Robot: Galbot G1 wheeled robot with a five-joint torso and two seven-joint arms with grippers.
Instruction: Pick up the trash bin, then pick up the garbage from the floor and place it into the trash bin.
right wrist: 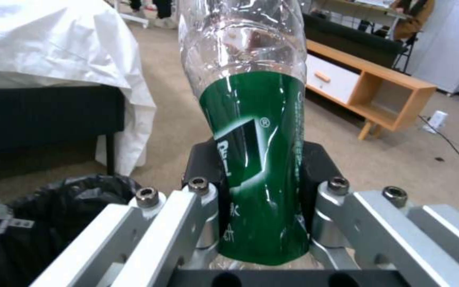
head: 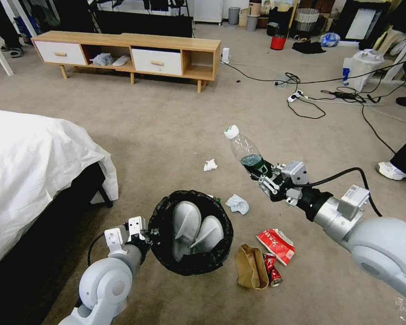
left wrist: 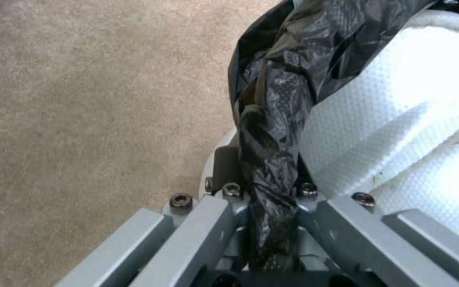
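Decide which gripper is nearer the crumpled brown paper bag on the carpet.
Left. The left gripper clamps the rim of the black-lined trash bin just beside the crumpled brown paper bag; the right gripper holds a clear green-labelled bottle farther off.

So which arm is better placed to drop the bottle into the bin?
Right. The right gripper already grips the bottle; the left gripper is clamped on the trash bin rim.

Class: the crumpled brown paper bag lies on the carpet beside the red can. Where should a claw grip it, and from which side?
Probably from above, at the brown paper bag's left edge, facing the trash bin. It lies flat and crumpled, so raised folds offer purchase, while the red can crowds its right edge.
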